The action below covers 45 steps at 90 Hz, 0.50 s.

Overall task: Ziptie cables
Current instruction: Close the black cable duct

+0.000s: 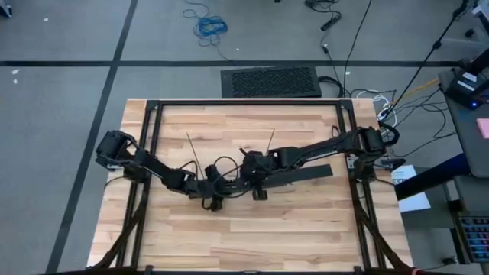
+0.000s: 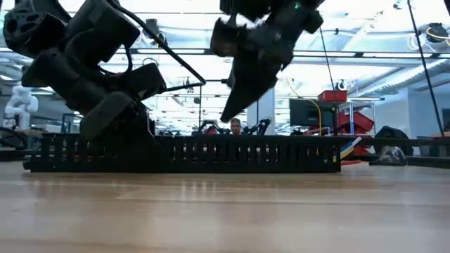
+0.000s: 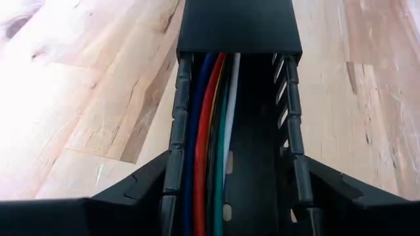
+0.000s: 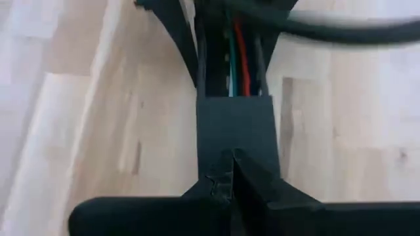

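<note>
The wooden counter [image 1: 252, 229] carries a long black slotted bar [image 2: 211, 154] lying across its middle, and both dark arms reach in to meet over it. In the low view the bar stands as a low wall of thin upright teeth running almost the whole width of the counter.

The left claw [image 3: 230, 196] straddles the open channel of the bar, one finger on each side of it, spread wide and gripping its side walls. The right claw [image 4: 231, 177] sits just above the covered part of the bar, its two fingers pressed together at the tips; whether anything is pinched between them cannot be told.

The cables [image 3: 207, 144] lie inside the channel of the bar, side by side along its length: blue, red, green and white strands run from between the left claw's fingers and pass under a flat black cover [image 3: 239, 26] farther along. In the right wrist view red and green strands come out past that cover.

Two thin dark zipties [image 1: 191, 149] stand up from the bar where the arms meet.
</note>
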{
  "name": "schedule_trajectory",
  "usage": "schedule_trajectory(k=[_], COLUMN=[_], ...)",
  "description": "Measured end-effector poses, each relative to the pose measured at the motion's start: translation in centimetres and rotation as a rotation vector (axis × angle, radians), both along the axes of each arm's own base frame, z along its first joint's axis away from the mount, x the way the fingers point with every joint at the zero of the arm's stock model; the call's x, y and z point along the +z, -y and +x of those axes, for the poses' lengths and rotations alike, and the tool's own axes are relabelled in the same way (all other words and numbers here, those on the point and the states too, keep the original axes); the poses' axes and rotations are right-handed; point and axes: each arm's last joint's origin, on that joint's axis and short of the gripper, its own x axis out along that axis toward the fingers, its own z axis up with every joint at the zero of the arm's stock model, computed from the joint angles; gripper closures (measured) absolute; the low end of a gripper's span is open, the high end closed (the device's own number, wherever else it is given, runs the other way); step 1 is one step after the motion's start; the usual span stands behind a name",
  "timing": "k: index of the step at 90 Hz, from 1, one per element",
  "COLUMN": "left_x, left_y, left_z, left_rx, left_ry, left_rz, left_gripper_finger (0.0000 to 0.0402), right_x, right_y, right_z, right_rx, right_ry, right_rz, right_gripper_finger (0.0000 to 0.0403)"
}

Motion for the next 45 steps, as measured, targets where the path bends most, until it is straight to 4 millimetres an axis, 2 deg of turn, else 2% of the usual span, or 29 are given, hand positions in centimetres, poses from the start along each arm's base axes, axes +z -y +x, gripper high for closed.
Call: schedule_trajectory(k=[25,45], left_x=[-0.2,-0.1], left_y=[0.0,-0.2], left_z=[-0.1,0.0], left_rx=[-0.015,-0.029], left_ry=[-0.018,-0.011], left_rz=[-0.003,-0.006], left_gripper_finger=[0.0157,0.0157], right_x=[-3.9,-3.7], right_y=[0.5,0.5], right_z=[2.7,3.0], right_rx=[0.060,0.064], right_ry=[0.082,0.125], right_rz=[0.122,0.122], right_gripper_finger=[0.0403,0.0403])
